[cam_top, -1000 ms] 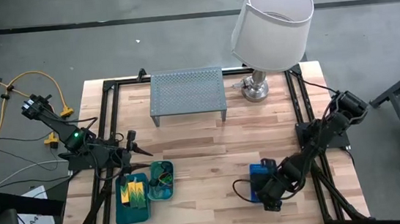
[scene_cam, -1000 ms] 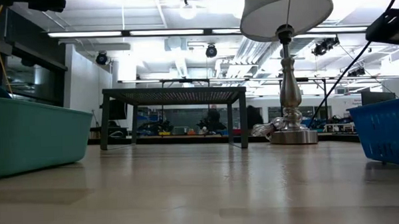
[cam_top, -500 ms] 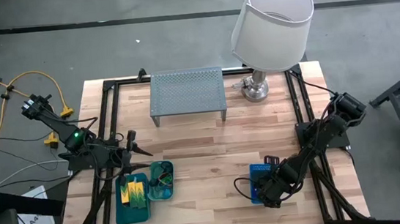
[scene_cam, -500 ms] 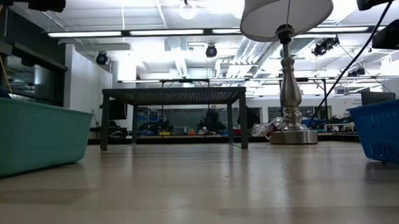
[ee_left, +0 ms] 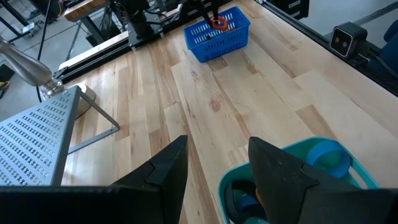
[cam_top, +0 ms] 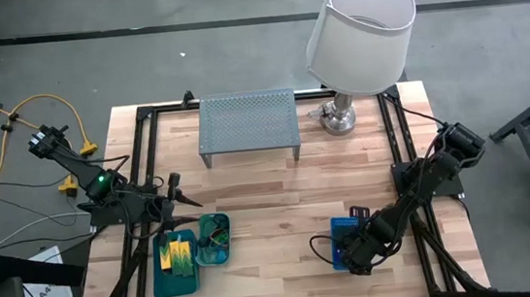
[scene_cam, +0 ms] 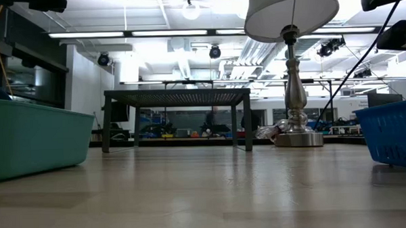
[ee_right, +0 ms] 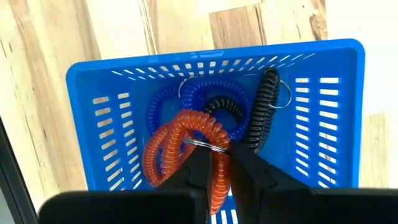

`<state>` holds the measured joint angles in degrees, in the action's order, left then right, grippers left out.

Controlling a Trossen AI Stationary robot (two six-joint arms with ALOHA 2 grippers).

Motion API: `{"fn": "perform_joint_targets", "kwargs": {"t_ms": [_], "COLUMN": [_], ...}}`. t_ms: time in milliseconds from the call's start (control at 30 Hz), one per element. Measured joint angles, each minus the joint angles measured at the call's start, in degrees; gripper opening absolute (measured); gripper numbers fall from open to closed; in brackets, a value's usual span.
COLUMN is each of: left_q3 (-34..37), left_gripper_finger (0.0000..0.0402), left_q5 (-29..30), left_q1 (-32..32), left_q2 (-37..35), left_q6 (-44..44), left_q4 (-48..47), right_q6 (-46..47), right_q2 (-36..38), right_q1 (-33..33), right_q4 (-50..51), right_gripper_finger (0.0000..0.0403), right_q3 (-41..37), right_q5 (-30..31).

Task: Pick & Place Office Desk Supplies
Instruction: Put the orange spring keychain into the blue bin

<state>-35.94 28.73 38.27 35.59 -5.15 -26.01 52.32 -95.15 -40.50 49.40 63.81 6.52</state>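
Lift straight up, clear of the blue mesh basket [ee_right: 214,118] wall before any sideways travel; coils likely to snag the blue and black loops.

Basket at bench's front-right corner. Right gripper [ee_right: 216,163] directly above it, clenched on the red band loop [ee_right: 180,152]. Left gripper [ee_left: 219,163] released, idle over a teal tray [ee_left: 298,163], front-left.

Evenly lit from above, bright. Ceiling strip lights [scene_cam: 186,31] blown out, glaring behind the lamp [scene_cam: 291,16]. Soft, faint shadows under the shelf [cam_top: 248,123]. Near tabletop [scene_cam: 206,202] blurred in the low view. Wrist views sharp, slightly bowed at edges.
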Motion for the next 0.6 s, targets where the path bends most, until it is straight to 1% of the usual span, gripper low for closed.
{"fn": "perform_joint_targets", "kwargs": {"t_ms": [400, 467, 600], "left_q3": [0.0, 0.0, 0.0], "left_gripper_finger": [0.0161, 0.0161, 0.0161], "left_q5": [0.0, 0.0, 0.0], "left_q1": [0.0, 0.0, 0.0], "left_q2": [0.0, 0.0, 0.0], "left_q6": [0.0, 0.0, 0.0], "left_q4": [0.0, 0.0, 0.0], "right_q6": [0.0, 0.0, 0.0], "right_q2": [0.0, 0.0, 0.0], "right_q1": [0.0, 0.0, 0.0], "right_q4": [0.1, 0.1, 0.1], "right_gripper_finger": [0.0034, 0.0046, 0.0084], "right_q3": [0.0, 0.0, 0.0], "right_q5": [-0.1, -0.1, 0.0]}}
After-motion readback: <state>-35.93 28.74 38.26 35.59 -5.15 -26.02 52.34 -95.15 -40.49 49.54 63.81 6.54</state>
